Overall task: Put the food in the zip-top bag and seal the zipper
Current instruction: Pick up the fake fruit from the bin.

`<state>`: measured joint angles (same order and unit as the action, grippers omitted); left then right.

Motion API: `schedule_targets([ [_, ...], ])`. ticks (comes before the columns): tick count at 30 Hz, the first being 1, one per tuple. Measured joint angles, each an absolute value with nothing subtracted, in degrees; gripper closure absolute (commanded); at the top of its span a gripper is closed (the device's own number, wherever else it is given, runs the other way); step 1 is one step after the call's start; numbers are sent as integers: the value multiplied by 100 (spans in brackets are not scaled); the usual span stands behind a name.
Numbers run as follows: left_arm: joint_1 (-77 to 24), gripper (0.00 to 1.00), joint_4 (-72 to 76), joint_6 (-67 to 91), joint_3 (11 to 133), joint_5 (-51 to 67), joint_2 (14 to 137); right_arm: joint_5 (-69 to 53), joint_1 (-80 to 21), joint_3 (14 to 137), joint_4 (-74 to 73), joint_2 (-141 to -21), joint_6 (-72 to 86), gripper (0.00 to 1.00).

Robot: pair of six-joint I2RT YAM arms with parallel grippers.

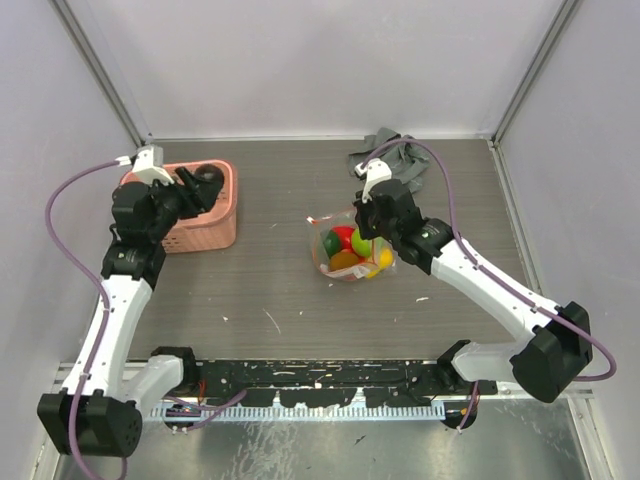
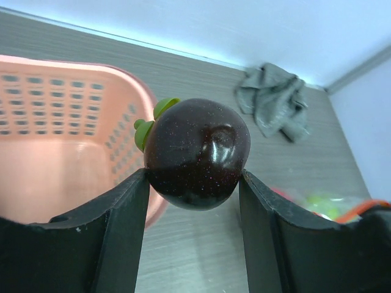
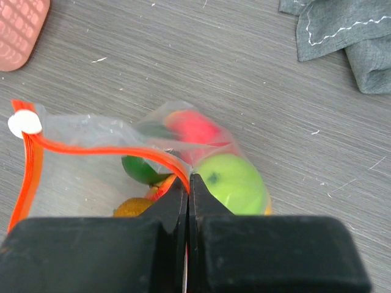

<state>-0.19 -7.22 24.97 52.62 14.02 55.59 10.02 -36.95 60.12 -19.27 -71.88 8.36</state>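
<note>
So the left end effector pinches the dark purple fruit by the pink basket, right end effector clamped tight on the zip-top bag zipper.

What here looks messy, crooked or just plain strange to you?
A crumpled grey cloth lies bunched up at the far edge of the table, away from everything being handled. A few small white scraps are scattered across the tabletop. Beyond that, nothing looks spilled, tipped over or broken.

Dark purple-brown fruit, pink perforated basket, red-orange zipper, white slider, grey cloth
</note>
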Motion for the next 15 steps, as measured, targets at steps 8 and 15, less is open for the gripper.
schedule_targets([
  [8,-1190,48,-572,2530,4897,1671,5116,1074,-3745,6420,-2421,-7205,943,97],
  [15,-2464,47,-303,2550,4637,1658,4995,1063,-3782,6451,-2556,-7240,1094,97],
])
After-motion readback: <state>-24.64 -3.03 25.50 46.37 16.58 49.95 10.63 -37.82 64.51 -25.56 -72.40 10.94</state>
